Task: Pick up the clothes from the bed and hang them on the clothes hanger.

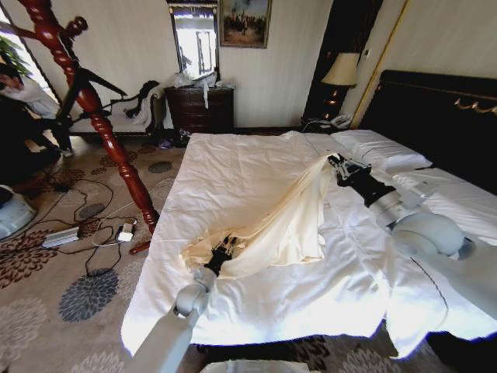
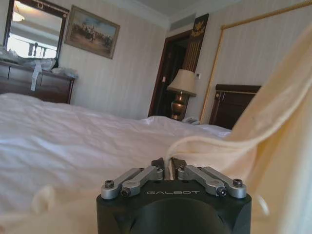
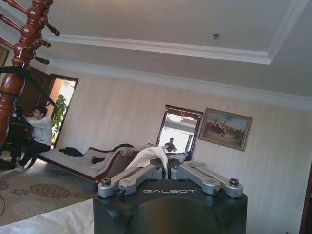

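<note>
On the bed (image 1: 256, 311), across its middle, the shirt (image 1: 283, 221) stretches as a cream band between both grippers, w/ white duvet open all around it. L gripper (image 1: 223, 252) sits lower down the bed, fingers together, clamped on a fold of the shirt; in the L wrist view the same gripper (image 2: 169, 165) pinches the cloth edge, fabric (image 2: 273, 131) rising away toward the headboard (image 2: 234, 105). R gripper (image 1: 335, 162) is further up the bed, near the pillows (image 1: 380, 149), fingers together on the shirt's upper end, lifting it off the duvet; in the R wrist view a pale tuft (image 3: 148, 157) is caught between its closed fingers (image 3: 146, 171). Shirt is thin, soft, pale yellow, bunched and draped, its lower part pooled on the duvet by the L gripper.

Off the bed's left side stands a red-brown turned-wood coat stand (image 1: 101, 124), w/ the black hanger (image 1: 93, 81) on it, well apart from the shirt. Cables and a power strip (image 1: 60, 237) lie on the patterned carpet (image 1: 46, 311) at its base. Dresser (image 1: 200, 107), mirror (image 1: 195, 40) and painting (image 1: 245, 22) line the far wall; lamp (image 1: 340, 74) by the headboard.
</note>
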Motion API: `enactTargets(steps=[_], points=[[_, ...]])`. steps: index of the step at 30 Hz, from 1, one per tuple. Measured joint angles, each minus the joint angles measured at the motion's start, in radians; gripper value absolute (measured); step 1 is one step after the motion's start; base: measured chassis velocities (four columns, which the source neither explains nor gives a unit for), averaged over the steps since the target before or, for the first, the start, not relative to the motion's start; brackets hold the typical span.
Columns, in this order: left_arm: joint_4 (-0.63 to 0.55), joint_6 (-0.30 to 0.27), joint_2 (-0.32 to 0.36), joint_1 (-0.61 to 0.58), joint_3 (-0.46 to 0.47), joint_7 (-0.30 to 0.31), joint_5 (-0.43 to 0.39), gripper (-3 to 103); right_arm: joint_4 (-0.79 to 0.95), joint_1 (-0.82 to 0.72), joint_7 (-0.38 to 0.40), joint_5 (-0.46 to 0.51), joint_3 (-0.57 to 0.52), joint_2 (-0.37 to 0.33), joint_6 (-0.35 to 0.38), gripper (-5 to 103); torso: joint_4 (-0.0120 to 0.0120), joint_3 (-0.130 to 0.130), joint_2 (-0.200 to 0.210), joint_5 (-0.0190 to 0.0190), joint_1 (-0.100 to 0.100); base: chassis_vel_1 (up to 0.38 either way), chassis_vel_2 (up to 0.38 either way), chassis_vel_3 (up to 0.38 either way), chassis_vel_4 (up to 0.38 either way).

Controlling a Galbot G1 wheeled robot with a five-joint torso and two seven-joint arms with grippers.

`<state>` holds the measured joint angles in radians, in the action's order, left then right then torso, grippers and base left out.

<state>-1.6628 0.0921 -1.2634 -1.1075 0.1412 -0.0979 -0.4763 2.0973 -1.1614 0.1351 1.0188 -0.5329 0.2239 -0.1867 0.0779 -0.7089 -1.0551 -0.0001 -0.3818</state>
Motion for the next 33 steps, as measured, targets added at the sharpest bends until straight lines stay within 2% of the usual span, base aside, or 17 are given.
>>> enactTargets(steps=[1,3,8,10,13,17,18,19,21,23,27,29,33], points=[[0.0,0.0,0.0,0.0,0.0,0.0,0.0,10,0.0,0.0,0.0,0.0,0.0,0.0,0.0,2,0.0,0.0,0.0,0.0,0.0,0.0,0.0,0.0,0.0],[0.002,-0.009,0.017,0.049,0.004,0.001,-0.024,2,-0.005,0.0,0.001,-0.002,0.0,0.001,-0.001,2,0.0001,0.0,0.0,0.0,0.0,0.0,0.0,0.0,0.0],[0.003,-0.031,0.072,0.176,0.024,0.015,-0.083,0,-0.019,0.001,0.009,-0.012,0.0,0.014,-0.006,2,-0.0002,0.0,0.0,-0.0002,0.0,0.0,0.0,0.0,0.0],[0.024,-0.04,0.133,0.315,0.031,0.025,-0.137,0,-0.031,0.005,0.015,-0.016,0.001,0.029,-0.011,2,0.0002,0.0,0.0,-0.0002,0.0,0.0,0.0,0.0,0.0],[0.054,-0.041,0.171,0.402,0.031,0.026,-0.164,0,-0.034,0.012,0.016,-0.016,0.004,0.038,-0.012,2,0.0003,0.0,0.0,0.0,0.0,0.0,0.0,0.0,0.0],[0.148,-0.048,0.247,0.64,-0.019,0.016,-0.238,0,-0.034,0.037,0.013,-0.015,0.011,0.066,-0.015,2,-0.0003,0.0,0.0,-0.0003,0.0,0.0,0.0,0.0,0.0],[0.148,-0.048,0.247,0.64,-0.019,0.016,-0.238,0,-0.034,0.037,0.013,-0.015,0.011,0.066,-0.015,2,-0.0003,0.0,0.0,-0.0003,0.0,0.0,0.0,0.0,0.0],[0.168,-0.049,0.254,0.688,-0.032,0.011,-0.252,0,-0.034,0.041,0.012,-0.015,0.013,0.073,-0.016,2,-0.0001,0.0,0.0,-0.0003,0.0,0.0,0.0,0.0,0.0],[0.243,-0.053,0.257,0.835,-0.066,-0.001,-0.298,0,-0.034,0.05,0.008,-0.019,0.016,0.098,-0.018,2,0.0004,0.0,0.0,0.0002,0.0,0.0,0.0,0.0,0.0],[0.261,-0.055,0.252,0.864,-0.071,-0.001,-0.309,0,-0.033,0.051,0.008,-0.019,0.016,0.105,-0.018,2,0.0004,0.0,0.0,0.0002,0.0,0.0,0.0,0.0,0.0],[0.335,-0.093,0.206,1.034,-0.071,0.025,-0.377,0,-0.031,0.053,-0.002,-0.032,0.022,0.142,-0.02,2,0.0,0.0,0.0,0.0,0.0,0.0,0.0,0.0,0.0],[0.335,-0.102,0.2,1.053,-0.068,0.03,-0.387,0,-0.031,0.05,-0.003,-0.035,0.022,0.145,-0.021,2,-0.0001,0.0,0.0,0.0,0.0,0.0,0.0,0.0,0.0],[0.278,-0.192,0.197,1.162,-0.046,0.083,-0.438,0,-0.022,0.027,-0.008,-0.043,0.004,0.164,-0.027,2,0.0005,0.0,0.0,0.0001,0.0,0.0,0.0,0.0,0.0]])
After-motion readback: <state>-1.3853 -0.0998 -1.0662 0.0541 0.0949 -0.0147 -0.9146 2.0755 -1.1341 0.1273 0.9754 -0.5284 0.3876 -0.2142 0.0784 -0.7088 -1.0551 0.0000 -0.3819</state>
